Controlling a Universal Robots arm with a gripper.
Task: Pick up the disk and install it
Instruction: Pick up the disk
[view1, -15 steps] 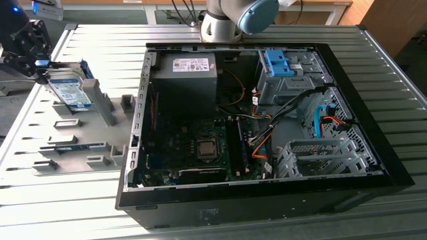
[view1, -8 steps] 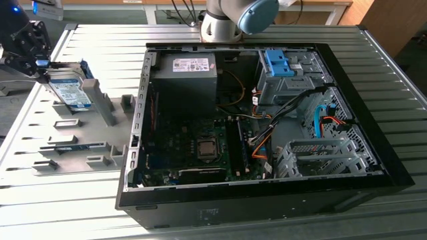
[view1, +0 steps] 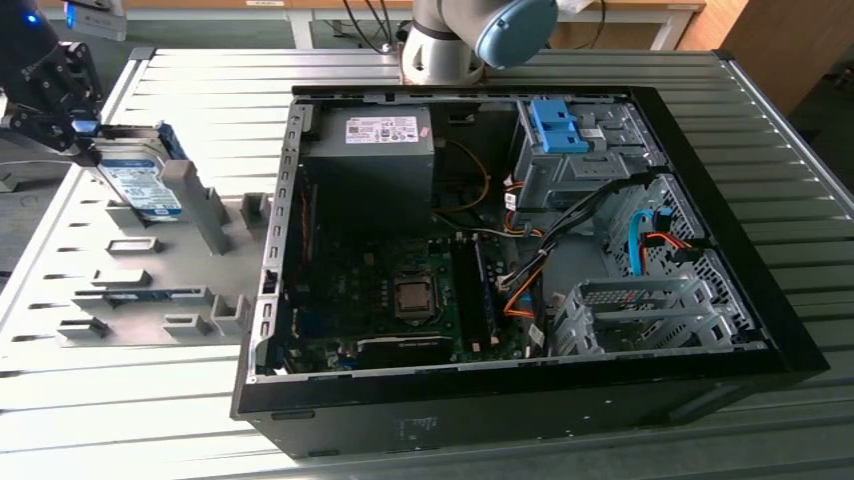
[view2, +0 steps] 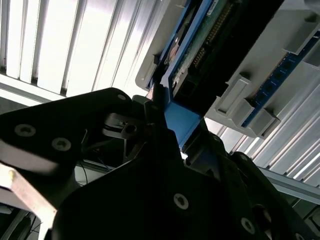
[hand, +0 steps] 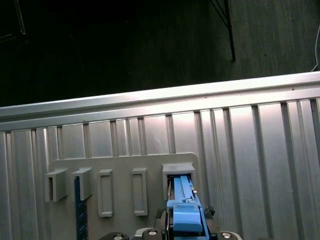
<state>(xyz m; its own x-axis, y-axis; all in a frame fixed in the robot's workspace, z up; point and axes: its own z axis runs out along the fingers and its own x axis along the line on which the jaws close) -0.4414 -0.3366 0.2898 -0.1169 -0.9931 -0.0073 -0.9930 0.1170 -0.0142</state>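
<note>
- The hand (view1: 91, 148) clenched the disk's (view1: 139, 186) blue bracket at the exterior view's left.
- The disk stood on edge in a slot of the grey rack (view1: 67, 250).
- The open computer case (view1: 534, 410) sat beside the rack on the desk (view1: 200, 100).

Shiny ribbed metal table (view1: 801, 200), disk (view1: 140, 188) framed in blue plastic

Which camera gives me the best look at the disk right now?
Exterior view: the disk shows its labelled face and blue carrier, claw at its end. The second wrist view shows its circuit-board side; the first wrist view, its blue edge.
</note>
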